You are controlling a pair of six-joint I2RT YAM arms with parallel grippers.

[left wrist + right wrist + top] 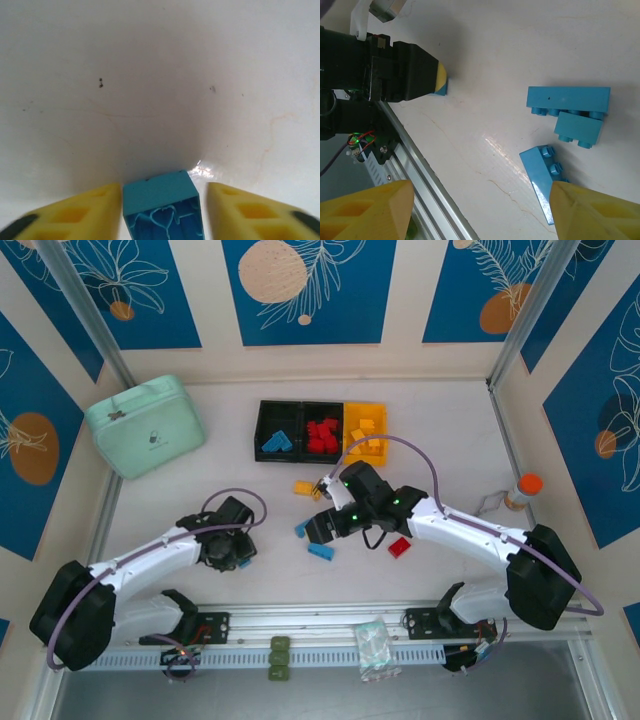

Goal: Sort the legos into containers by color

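Arms are the largest hazard. Both wrists sit on the near side of the containers point(320, 430), and the right gripper point(484, 200) hangs to the right of the line between the left gripper point(164, 192) and the left-hand black bin point(277, 432), where the blue pieces lie. A straight carry to that bin could bring the two wrists together.

Containers come next. The three bins are joined and narrow, so a brick let go off-centre could fall into the red middle bin point(322, 432) or catch on a dividing wall.

Left jaws stand close on either side of a blue brick point(162, 220) that rests on the table well to the near-left of the containers. One finger point(75, 215) looks to be touching it and the other point(260, 215) shows a thin gap. I cannot tell whether the brick is truly clamped. If one side meets it first, the brick may skid or twist, and a grip near its end could let it swing out on the lift.

Right jaws are spread wide and empty over three loose blue bricks just on the near side of the containers. One finger point(595, 215) sits right beside the tilted brick point(545, 175). Coming down, it could land on that brick and flick it away. The other two, a long brick point(568, 97) and a short one point(580, 131), touch each other, so one may drag the other.
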